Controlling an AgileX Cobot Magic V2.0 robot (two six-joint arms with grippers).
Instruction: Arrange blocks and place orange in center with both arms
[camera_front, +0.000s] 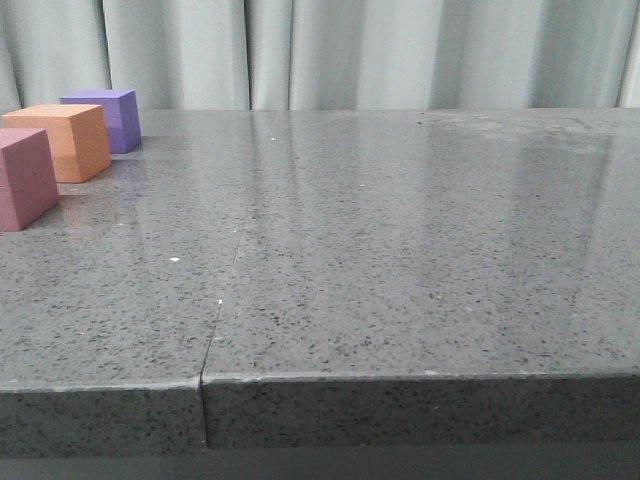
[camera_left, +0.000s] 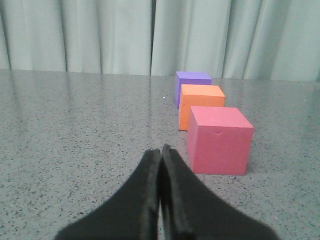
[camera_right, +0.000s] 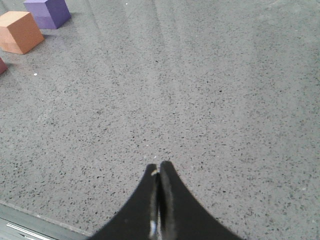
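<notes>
Sitting in a row at the far left of the grey surface (camera_front: 400, 260) are the purple cube (camera_front: 105, 118), the orange cube (camera_front: 65, 140) and the pink-red cube (camera_front: 25, 178), with the orange one already in the middle. Both the left claw (camera_left: 161, 150) and the right claw (camera_right: 160, 167) have their fingers pressed together, holding nothing. The left claw sits low, near the pink-red cube; any forward sweep from there would likely shove that light foam block out of line. The right claw hangs well apart from the blocks.
</notes>
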